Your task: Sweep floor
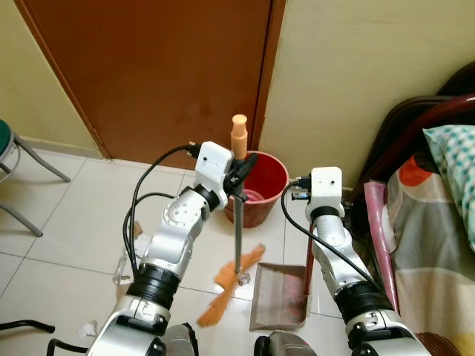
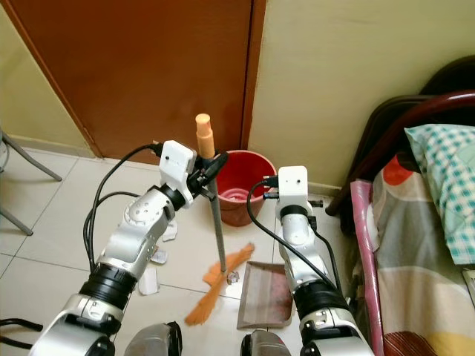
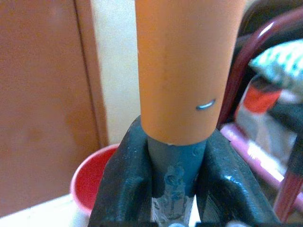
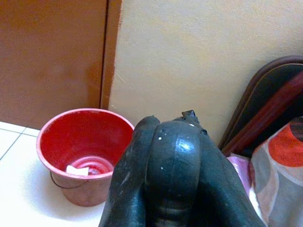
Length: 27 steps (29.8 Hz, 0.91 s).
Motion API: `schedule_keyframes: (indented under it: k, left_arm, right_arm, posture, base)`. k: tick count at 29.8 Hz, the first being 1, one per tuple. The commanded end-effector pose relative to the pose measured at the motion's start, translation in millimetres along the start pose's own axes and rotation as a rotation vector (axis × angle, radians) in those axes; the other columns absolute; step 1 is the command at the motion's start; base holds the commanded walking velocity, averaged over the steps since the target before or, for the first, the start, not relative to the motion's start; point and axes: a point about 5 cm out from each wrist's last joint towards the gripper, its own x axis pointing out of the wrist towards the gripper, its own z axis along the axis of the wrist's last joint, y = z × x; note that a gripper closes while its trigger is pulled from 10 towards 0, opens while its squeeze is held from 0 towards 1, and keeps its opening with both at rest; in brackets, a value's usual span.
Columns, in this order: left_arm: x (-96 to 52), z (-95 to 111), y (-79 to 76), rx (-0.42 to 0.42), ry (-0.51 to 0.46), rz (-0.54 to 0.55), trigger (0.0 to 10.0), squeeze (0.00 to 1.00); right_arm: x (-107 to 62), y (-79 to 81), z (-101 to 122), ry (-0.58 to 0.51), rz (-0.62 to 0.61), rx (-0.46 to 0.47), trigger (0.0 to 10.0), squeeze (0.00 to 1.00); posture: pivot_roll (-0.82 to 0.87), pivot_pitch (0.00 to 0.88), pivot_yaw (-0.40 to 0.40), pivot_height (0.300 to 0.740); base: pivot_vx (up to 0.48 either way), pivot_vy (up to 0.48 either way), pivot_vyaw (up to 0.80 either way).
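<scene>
Our left gripper (image 1: 239, 172) is clamped tight on the broom (image 1: 237, 222), its fingers (image 3: 124, 184) pinching the grey shaft just under the orange cap, as the left wrist view shows. The broom stands nearly upright, its long axis running from the cap at twelve o'clock down to the orange bristles (image 1: 230, 285) fanned on the tiles at six. Our right gripper (image 1: 295, 194) hangs at about three o'clock from the shaft, near the bucket (image 1: 260, 185); in its wrist view the fingers (image 4: 175, 175) are closed around the dustpan's handle, with its black end visible between them.

The dustpan (image 1: 280, 295) lies flat on the floor at roughly four o'clock from the bristles, just beside them, with a small scrap (image 1: 243, 277) between. More paper bits (image 1: 122, 271) lie at nine o'clock, beyond our left arm. We judge the next stroke should drag the bristles from nine toward three, into the dustpan; the left arm holds the tool, the right holds the pan.
</scene>
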Motion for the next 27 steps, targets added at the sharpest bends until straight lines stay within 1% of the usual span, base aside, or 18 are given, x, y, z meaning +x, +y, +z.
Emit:
schedule_keyframes:
  k: [1, 4, 6, 7, 8, 9, 10, 13, 14, 15, 16, 19, 20, 22, 25, 27]
  left_arm:
    - [-11.1, -12.9, 4.4, 0.033, 0.037, 0.046, 10.0, 0.0]
    - [-21.7, -21.3, 5.5, 0.018, 0.056, 0.083, 10.0, 0.0]
    - [-34.4, -33.6, 6.6, -0.033, 0.083, 0.131, 10.0, 0.0]
    - [-40.0, -39.1, 5.9, -0.076, 0.09, 0.152, 10.0, 0.0]
    - [-40.0, -39.1, 5.9, -0.076, 0.09, 0.152, 10.0, 0.0]
    - [-42.2, -40.8, 4.5, -0.1, 0.091, 0.158, 10.0, 0.0]
    - [-43.8, -43.0, -0.1, -0.142, 0.083, 0.161, 10.0, 0.0]
    - [-42.0, -40.1, -9.5, -0.197, 0.06, 0.155, 10.0, 0.0]
    - [-37.2, -33.4, -19.0, -0.238, 0.034, 0.143, 10.0, 0.0]
    - [-32.6, -27.5, -25.7, -0.262, 0.013, 0.131, 10.0, 0.0]
    - [-28.7, -22.4, -29.7, -0.283, -0.007, 0.127, 10.0, 0.0]
    - [-23.3, -15.6, -35.2, -0.309, -0.029, 0.114, 10.0, 0.0]
    - [-20.1, -10.0, -36.2, -0.314, -0.049, 0.112, 10.0, 0.0]
    - [-17.1, -4.3, -30.9, -0.336, -0.073, 0.139, 10.0, 0.0]
    - [-15.7, 1.6, -19.1, -0.416, -0.098, 0.198, 10.0, 0.0]
    - [-19.6, 3.7, -8.2, -0.397, -0.106, 0.238, 10.0, 0.0]
  right_arm:
    - [0.5, -0.9, -0.8, 0.006, -0.013, -0.024, 10.0, 0.0]
    - [-0.3, -2.7, -1.7, 0.009, -0.031, -0.03, 10.0, 0.0]
    - [-0.4, -2.7, -3.4, 0.014, -0.035, -0.04, 10.0, 0.0]
    - [0.0, -1.7, -3.8, 0.016, -0.031, -0.046, 10.0, 0.0]
    - [0.0, -1.7, -3.8, 0.016, -0.031, -0.046, 10.0, 0.0]
    - [0.2, -1.1, -4.1, 0.018, -0.03, -0.044, 10.0, 0.0]
    - [0.8, 0.8, -4.5, 0.022, -0.02, -0.042, 10.0, 0.0]
    - [0.7, 3.5, -4.7, 0.022, -0.009, -0.045, 10.0, 0.0]
    - [0.4, 4.8, -4.6, 0.021, -0.001, -0.047, 10.0, 0.0]
    - [0.7, 5.5, -4.5, 0.02, 0.004, -0.044, 10.0, 0.0]
    - [0.8, 5.7, -4.3, 0.019, 0.008, -0.041, 10.0, 0.0]
    - [0.9, 5.6, -4.3, 0.02, 0.009, -0.034, 10.0, 0.0]
    - [0.9, 5.4, -4.4, 0.02, 0.009, -0.031, 10.0, 0.0]
    - [1.0, 5.6, -4.3, 0.02, 0.01, -0.029, 10.0, 0.0]
    - [1.3, 5.8, -4.4, 0.019, 0.012, -0.025, 10.0, 0.0]
    - [1.0, 6.0, -4.8, 0.02, 0.012, -0.02, 10.0, 0.0]
  posture:
    - [-0.01, 0.106, -0.034, 0.74]
    - [-0.01, 0.108, -0.033, 0.74]
    - [0.0, 0.112, -0.038, 0.74]
    - [0.0, 0.113, -0.042, 0.74]
    - [0.0, 0.113, -0.042, 0.74]
    - [0.0, 0.113, -0.042, 0.74]
    - [0.01, 0.112, -0.047, 0.74]
    - [0.01, 0.112, -0.048, 0.74]
    - [0.01, 0.112, -0.048, 0.74]
    - [0.01, 0.11, -0.05, 0.74]
    - [0.0, 0.108, -0.049, 0.74]
    - [0.0, 0.106, -0.049, 0.74]
    - [0.0, 0.106, -0.049, 0.74]
    - [0.0, 0.103, -0.046, 0.74]
    - [0.0, 0.103, -0.046, 0.74]
    - [0.0, 0.103, -0.044, 0.74]
  base:
    - [0.0, 0.0, 0.0]
    - [0.0, 0.0, 0.0]
    - [0.0, 0.0, 0.0]
    - [0.0, 0.0, 0.0]
    - [0.0, 0.0, 0.0]
    - [0.0, 0.0, 0.0]
    - [0.0, 0.0, 0.0]
    - [0.0, 0.0, 0.0]
    - [0.0, 0.0, 0.0]
    - [0.0, 0.0, 0.0]
    - [0.0, 0.0, 0.0]
    - [0.0, 0.0, 0.0]
    - [0.0, 0.0, 0.0]
    - [0.0, 0.0, 0.0]
    - [0.0, 0.0, 0.0]
    - [0.0, 0.0, 0.0]
